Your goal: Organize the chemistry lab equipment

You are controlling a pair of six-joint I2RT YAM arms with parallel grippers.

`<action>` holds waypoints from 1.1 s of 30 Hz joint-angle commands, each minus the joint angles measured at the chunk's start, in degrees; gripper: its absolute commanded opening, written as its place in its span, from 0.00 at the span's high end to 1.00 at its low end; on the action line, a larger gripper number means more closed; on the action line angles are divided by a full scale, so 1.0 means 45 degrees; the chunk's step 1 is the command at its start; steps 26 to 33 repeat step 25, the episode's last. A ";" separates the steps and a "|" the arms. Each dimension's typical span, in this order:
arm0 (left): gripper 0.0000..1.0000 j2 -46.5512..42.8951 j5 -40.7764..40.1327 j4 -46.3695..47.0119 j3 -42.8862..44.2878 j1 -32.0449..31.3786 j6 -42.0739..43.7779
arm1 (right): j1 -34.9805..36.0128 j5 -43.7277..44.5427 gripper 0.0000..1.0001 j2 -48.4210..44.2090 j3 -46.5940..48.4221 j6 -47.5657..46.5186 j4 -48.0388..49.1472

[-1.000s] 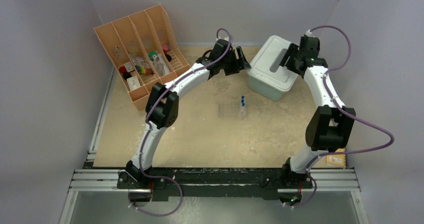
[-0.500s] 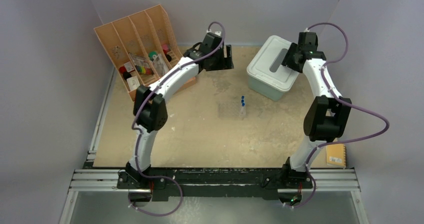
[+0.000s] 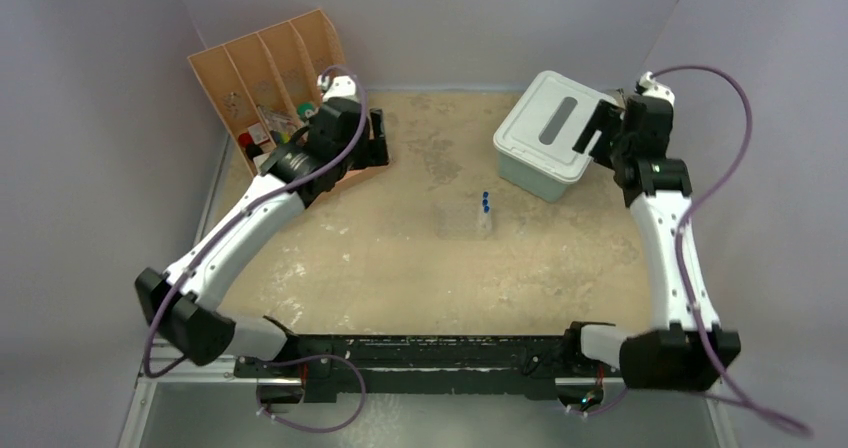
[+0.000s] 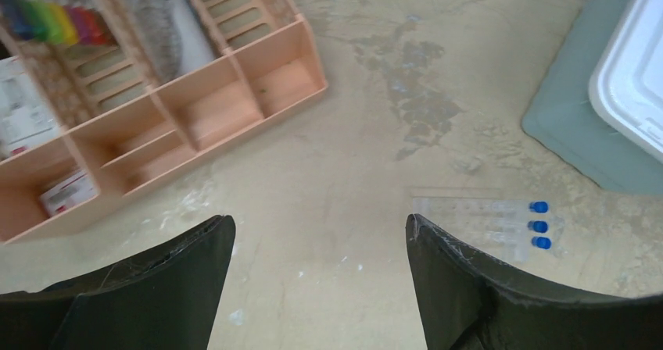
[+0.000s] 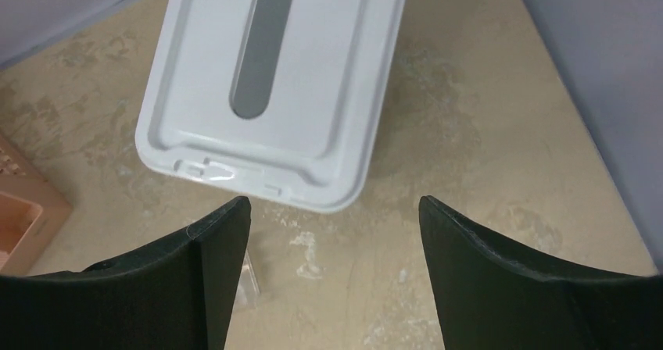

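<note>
Hovering apart: your left gripper [image 4: 320, 229] and right gripper [image 5: 335, 209] gape wide, both empty | clear tube rack [image 3: 462, 220] with blue-capped thin tubes [image 3: 485, 203] stands mid-bench | risk: an off-centre grasp could tip it, spilling tubes.

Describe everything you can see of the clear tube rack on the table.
The tube rack is a see-through rectangular block, plastic by the look, with faint rows of holes. It rests on the tan table near the middle, apart from the pale lidded bin. Three thin tubes with blue caps sit in a row at its right end. Nothing else touches it. Whether the other holes hold anything is too faint to tell.
</note>
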 commanded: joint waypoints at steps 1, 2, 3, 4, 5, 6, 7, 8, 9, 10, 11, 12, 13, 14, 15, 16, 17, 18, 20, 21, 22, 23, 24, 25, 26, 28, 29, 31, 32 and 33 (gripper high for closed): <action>0.19 -0.2719 -0.2389 0.0241 -0.1350 0.0004 -0.0386 | -0.0006 0.0538 0.20 -0.2546 -0.1625 -0.0010 -0.0878; 0.19 -0.3312 -0.2884 0.0006 -0.1355 -0.0003 -0.0290 | -0.0006 0.0537 0.20 -0.3194 -0.1828 -0.0051 -0.1214; 0.18 -0.3847 -0.3297 -0.0225 -0.1302 0.0003 -0.0224 | -0.0006 0.0564 0.19 -0.3768 -0.1975 -0.0103 -0.1529; 0.18 -0.4356 -0.3659 -0.0442 -0.1251 0.0004 -0.0154 | -0.0006 0.0689 0.18 -0.4358 -0.2086 -0.0150 -0.1759; 0.18 -0.4859 -0.3863 -0.0638 -0.1252 -0.0001 -0.0119 | -0.0006 0.0825 0.17 -0.4883 -0.2142 -0.0174 -0.2022; 0.18 -0.5281 -0.3991 -0.0843 -0.1235 -0.0011 -0.0107 | -0.0006 0.0910 0.15 -0.5339 -0.2151 -0.0194 -0.2246; 0.17 -0.5715 -0.4053 -0.1079 -0.1204 0.0002 -0.0115 | -0.0006 0.0940 0.12 -0.5758 -0.2121 -0.0216 -0.2452; 0.17 -0.6086 -0.4078 -0.1335 -0.1156 -0.0006 -0.0124 | -0.0006 0.0959 0.09 -0.6110 -0.2073 -0.0201 -0.2665; 0.17 -0.6396 -0.4103 -0.1638 -0.1009 -0.0007 -0.0091 | -0.0006 0.0854 0.07 -0.6469 -0.2020 -0.0292 -0.2830; 0.17 -0.6712 -0.4189 -0.1998 -0.0814 -0.0005 0.0004 | -0.0006 0.0755 0.05 -0.6787 -0.1897 -0.0387 -0.3013; 0.17 -0.6872 -0.4420 -0.2485 -0.0567 -0.0007 0.0069 | -0.0006 0.0747 0.04 -0.6893 -0.1720 -0.0411 -0.3305; 0.16 -0.7002 -0.4675 -0.2851 -0.0307 0.0000 0.0129 | -0.0006 0.0747 0.03 -0.6990 -0.1512 -0.0387 -0.3585; 0.15 -0.7106 -0.4886 -0.3171 -0.0062 -0.0001 0.0244 | -0.0006 0.0746 0.02 -0.7112 -0.1345 -0.0376 -0.3762; 0.15 -0.7181 -0.5044 -0.3423 0.0200 -0.0004 0.0307 | -0.0006 0.0739 0.01 -0.7227 -0.1204 -0.0375 -0.3874; 0.15 -0.7243 -0.5132 -0.3662 0.0416 -0.0007 0.0354 | -0.0006 0.0760 0.01 -0.7344 -0.1043 -0.0375 -0.3957; 0.15 -0.7300 -0.5189 -0.3853 0.0607 -0.0006 0.0372 | -0.0006 0.0821 0.01 -0.7432 -0.0830 -0.0375 -0.4091; 0.14 -0.7361 -0.5253 -0.4031 0.0758 -0.0005 0.0340 | -0.0006 0.0932 0.01 -0.7465 -0.0617 -0.0370 -0.4218; 0.14 -0.7413 -0.5309 -0.4168 0.0859 0.0008 0.0260 | -0.0006 0.1009 0.01 -0.7491 -0.0388 -0.0367 -0.4361; 0.14 -0.7490 -0.5198 -0.4395 0.0990 0.0010 0.0092 | -0.0001 0.1076 0.01 -0.7527 -0.0095 -0.0375 -0.4548; 0.14 -0.7553 -0.5119 -0.4413 0.0984 0.0005 0.0046 | -0.0005 0.1078 0.01 -0.7564 -0.0010 -0.0365 -0.4583; 0.13 -0.7600 -0.5100 -0.4440 0.0937 -0.0003 0.0006 | -0.0006 0.1061 0.01 -0.7598 0.0025 -0.0347 -0.4612; 0.13 -0.7660 -0.5105 -0.4475 0.0887 -0.0004 -0.0043 | -0.0006 0.1059 0.01 -0.7610 0.0046 -0.0310 -0.4635; 0.13 -0.7706 -0.5096 -0.4514 0.0861 0.0003 -0.0083 | -0.0006 0.1059 0.01 -0.7629 0.0054 -0.0240 -0.4674; 0.13 -0.7744 -0.5046 -0.4538 0.0828 -0.0003 -0.0069 | -0.0006 0.1042 0.01 -0.7658 0.0089 -0.0170 -0.4713; 0.13 -0.7744 -0.5046 -0.4538 0.0828 -0.0003 -0.0069 | -0.0006 0.1042 0.01 -0.7658 0.0089 -0.0170 -0.4713; 0.13 -0.7744 -0.5046 -0.4538 0.0828 -0.0003 -0.0069 | -0.0006 0.1042 0.01 -0.7658 0.0089 -0.0170 -0.4713; 0.13 -0.7744 -0.5046 -0.4538 0.0828 -0.0003 -0.0069 | -0.0006 0.1042 0.01 -0.7658 0.0089 -0.0170 -0.4713; 0.13 -0.7744 -0.5046 -0.4538 0.0828 -0.0003 -0.0069 | -0.0006 0.1042 0.01 -0.7658 0.0089 -0.0170 -0.4713; 0.13 -0.7744 -0.5046 -0.4538 0.0828 -0.0003 -0.0069 | -0.0006 0.1042 0.01 -0.7658 0.0089 -0.0170 -0.4713; 0.13 -0.7744 -0.5046 -0.4538 0.0828 -0.0003 -0.0069 | -0.0006 0.1042 0.01 -0.7658 0.0089 -0.0170 -0.4713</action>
